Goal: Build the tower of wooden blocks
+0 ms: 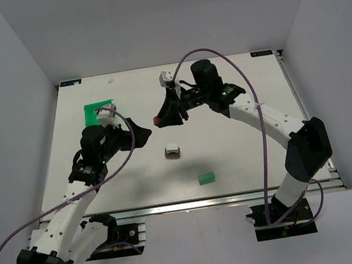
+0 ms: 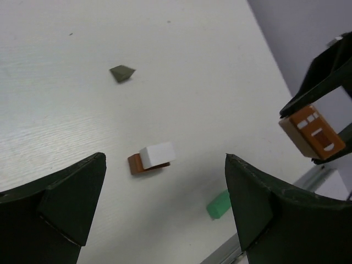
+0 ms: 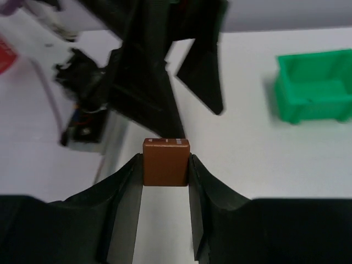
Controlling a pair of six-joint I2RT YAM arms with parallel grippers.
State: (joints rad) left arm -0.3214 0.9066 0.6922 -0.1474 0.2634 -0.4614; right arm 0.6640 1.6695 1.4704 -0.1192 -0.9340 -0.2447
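White table (image 1: 245, 155). Green bin (image 1: 96, 109) at its 10 o'clock. Left gripper (image 1: 138, 132): jaws spread wide, nothing between, 10 o'clock of tower. Right gripper (image 1: 159, 121): clamped on brown block (image 3: 166, 164), about 12 o'clock of tower. Wood block tower (image 1: 173, 151) near table centre: white block on brown base. Loose green block (image 1: 207, 177) at its 5 o'clock.

Wood block tower (image 1: 173, 151) stands near the centre of the table (image 1: 236, 91). It is one block on another, the upper one offset to the right in the left wrist view. A loose block (image 1: 207, 177) lies to its lower right, apart from it and nearer the bottom edge. The bin (image 1: 99, 110) stands at upper left, behind the left gripper (image 1: 138, 134). The right gripper (image 1: 159, 120) clamps a held block (image 3: 166, 162), placed above and slightly left of the tower in the top frame. A wedge-shaped piece (image 2: 121, 72) lies at upper left of the left wrist view, well apart from the tower.
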